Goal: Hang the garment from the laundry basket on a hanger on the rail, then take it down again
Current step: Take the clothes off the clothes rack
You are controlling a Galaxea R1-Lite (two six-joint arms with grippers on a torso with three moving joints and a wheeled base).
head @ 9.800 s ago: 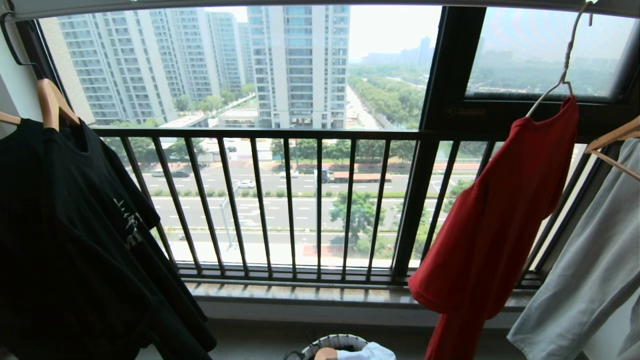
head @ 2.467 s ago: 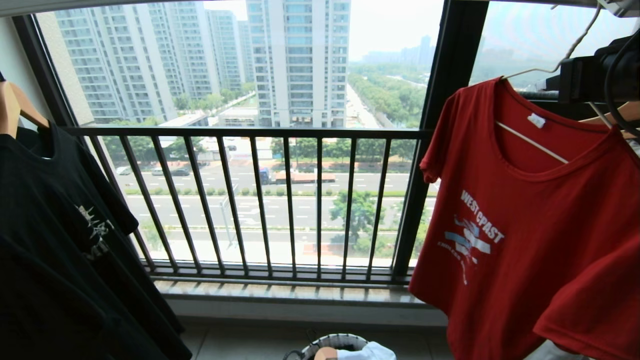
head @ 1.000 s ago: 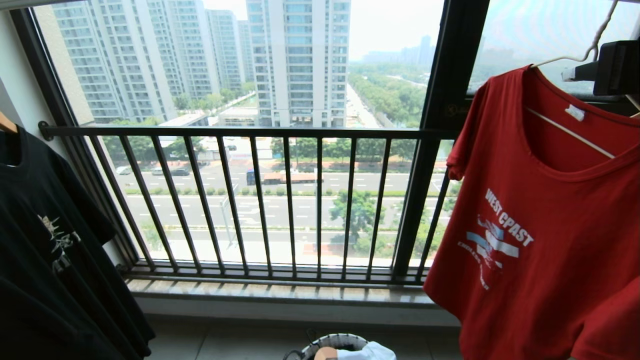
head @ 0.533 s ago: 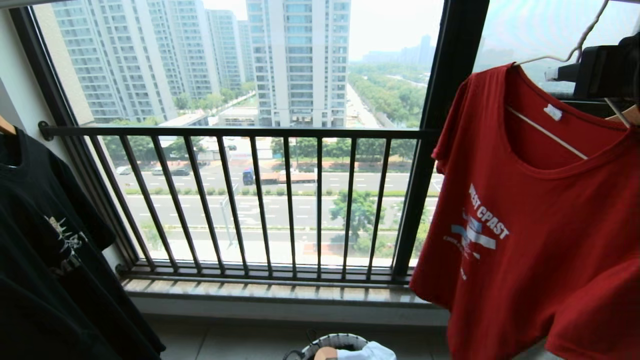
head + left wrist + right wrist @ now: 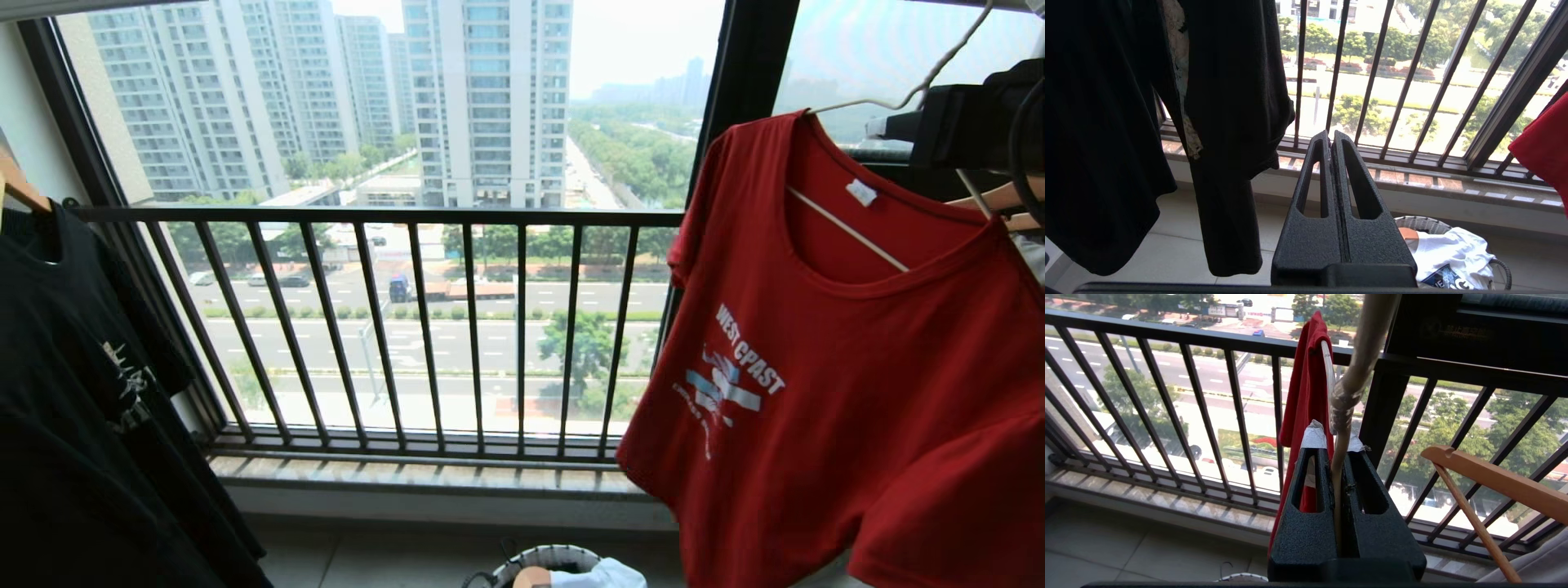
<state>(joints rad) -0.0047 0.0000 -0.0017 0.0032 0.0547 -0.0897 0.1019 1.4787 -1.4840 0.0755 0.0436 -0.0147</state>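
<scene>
Half done by my read: right tool (image 5: 1336, 451) clamped on hanger (image 5: 1340, 404), garment (image 5: 849, 376) upper right, laundry basket (image 5: 539, 559) waiting below; left tool (image 5: 1331, 141) pressed together.

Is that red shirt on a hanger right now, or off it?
On it. The red shirt drapes from the thin white hanger, whose wire shows inside the neckline; the right tool is clamped shut on the hanger's neck.

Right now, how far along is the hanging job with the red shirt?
Done: the red T-shirt is on the white wire hanger, not in the laundry basket. In hand: the right gripper is shut on the hanger's neck. Left: putting it down. The left gripper is shut and empty.
</scene>
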